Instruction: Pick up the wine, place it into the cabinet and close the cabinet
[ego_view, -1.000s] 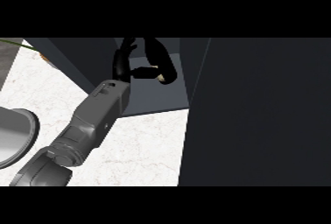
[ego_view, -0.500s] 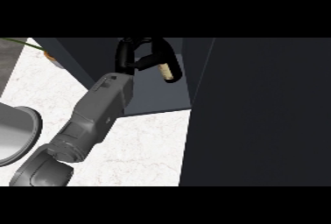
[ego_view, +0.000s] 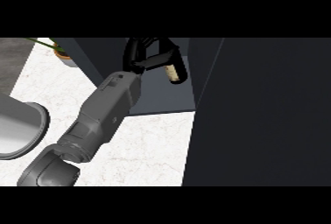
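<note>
Wine (ego_view: 173, 72) has edged rightward inside cabinet (ego_view: 161, 98), left hand (ego_view: 146, 53) clasping it.

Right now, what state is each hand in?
Left hand: fingers curled round the wine, holding it.
Right hand: not in view.

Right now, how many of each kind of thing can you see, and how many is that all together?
Wine bottle, held in the hand: 1
Left hand: 1
Cabinet, standing open: 1
Potted plant: 1
Grey basin at the left edge: 1
Total: 5
</note>
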Controlling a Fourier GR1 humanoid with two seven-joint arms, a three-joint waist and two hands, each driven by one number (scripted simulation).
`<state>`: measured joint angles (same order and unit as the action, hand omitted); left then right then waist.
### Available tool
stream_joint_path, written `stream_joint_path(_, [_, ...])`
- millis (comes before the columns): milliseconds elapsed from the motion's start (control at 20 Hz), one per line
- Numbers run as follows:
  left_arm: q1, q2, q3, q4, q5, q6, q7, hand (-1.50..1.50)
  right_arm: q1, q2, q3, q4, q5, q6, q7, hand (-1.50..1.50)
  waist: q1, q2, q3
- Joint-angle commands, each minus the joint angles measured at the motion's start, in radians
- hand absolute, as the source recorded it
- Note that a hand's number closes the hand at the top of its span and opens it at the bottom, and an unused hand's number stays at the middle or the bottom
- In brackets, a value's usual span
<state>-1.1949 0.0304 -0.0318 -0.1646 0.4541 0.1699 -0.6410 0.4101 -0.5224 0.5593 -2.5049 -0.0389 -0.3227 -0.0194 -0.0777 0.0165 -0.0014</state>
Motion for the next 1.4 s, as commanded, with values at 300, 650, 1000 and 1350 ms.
stream_joint_path(300, [0.003,-0.03,-0.014,-0.057,0.023,-0.035,0.058,-1.5,0.08,-0.056,-0.063,-0.261,-0.081,-0.005,0.118,-1.5,0.042,-0.021,0.001])
stream_joint_path(650, [0.118,-0.03,-0.074,-0.159,0.074,-0.093,0.045,-1.5,0.13,-0.054,-0.021,-0.255,-0.035,-0.017,0.09,-1.5,0.039,-0.03,0.001])
stream_joint_path(1000, [0.254,-0.03,-0.174,-0.361,0.143,-0.143,0.122,-1.5,0.15,-0.041,-0.04,-0.194,-0.052,-0.018,0.035,-1.5,0.063,-0.037,0.002])
stream_joint_path(1350, [0.493,-0.03,-0.282,-0.614,0.154,-0.084,0.127,-1.5,0.109,-0.048,-0.057,-0.22,-0.047,-0.03,0.109,-1.5,0.097,-0.033,0.001])
